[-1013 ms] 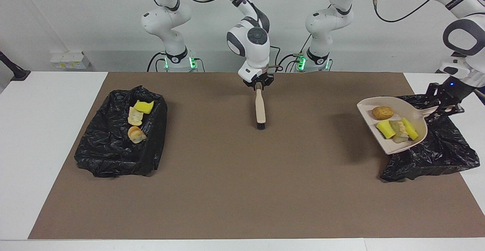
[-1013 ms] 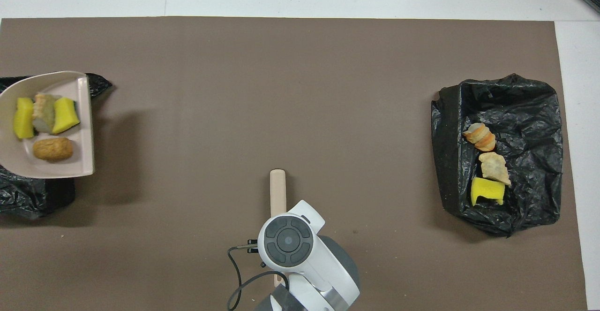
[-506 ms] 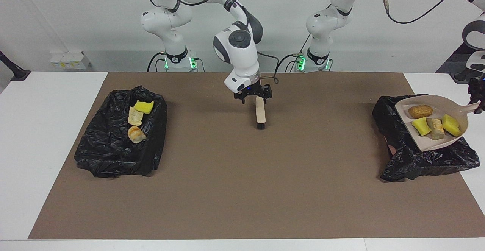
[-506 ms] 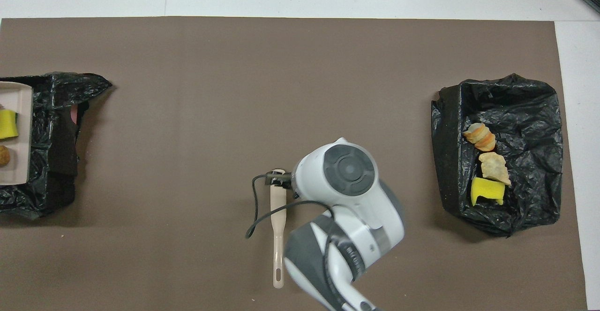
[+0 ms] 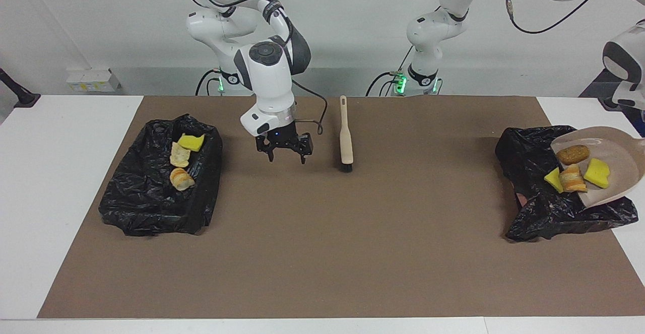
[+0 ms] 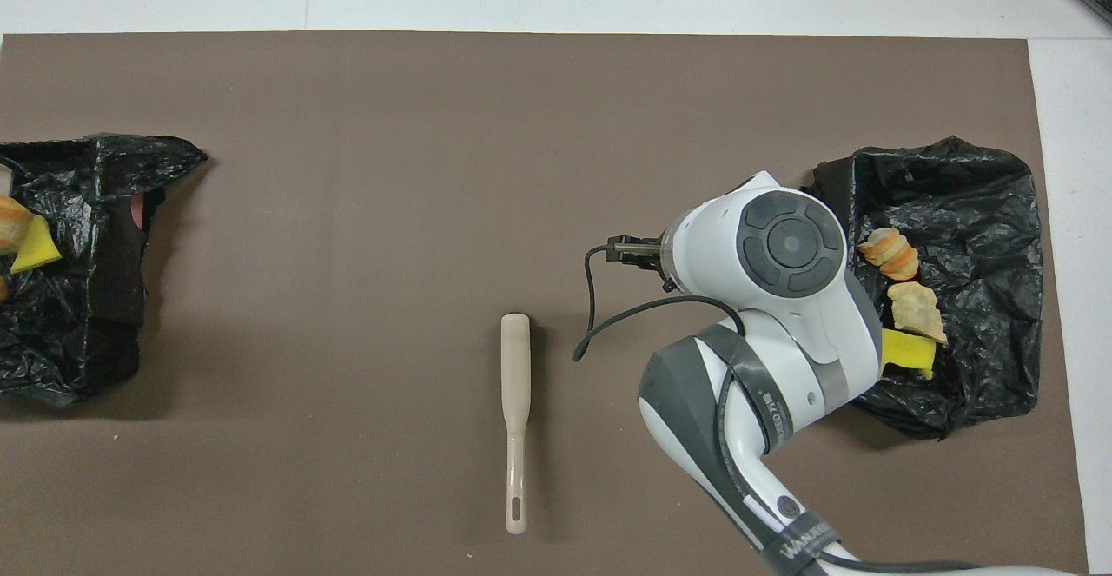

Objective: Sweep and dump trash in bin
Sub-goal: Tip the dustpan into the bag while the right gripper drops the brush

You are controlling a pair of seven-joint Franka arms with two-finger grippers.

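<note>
The beige dustpan hangs tilted over the black-lined bin at the left arm's end of the table. Trash slides toward its low lip: a brown bread piece, two yellow sponge chunks and a striped piece. Its handle runs off the view's edge, where my left gripper is out of sight. The brush lies flat on the brown mat, its bristles away from the robots. My right gripper hangs open and empty over the mat, between the brush and the other bin.
The bin at the right arm's end holds a yellow sponge chunk, a pale piece and a bread piece. In the overhead view the right arm's wrist covers that bin's edge. The brush lies mid-mat.
My right gripper opened, let go of the brush and swung toward the bin at its end. The left arm carried the dustpan over its bin and tipped it, and the trash slid lipward.
</note>
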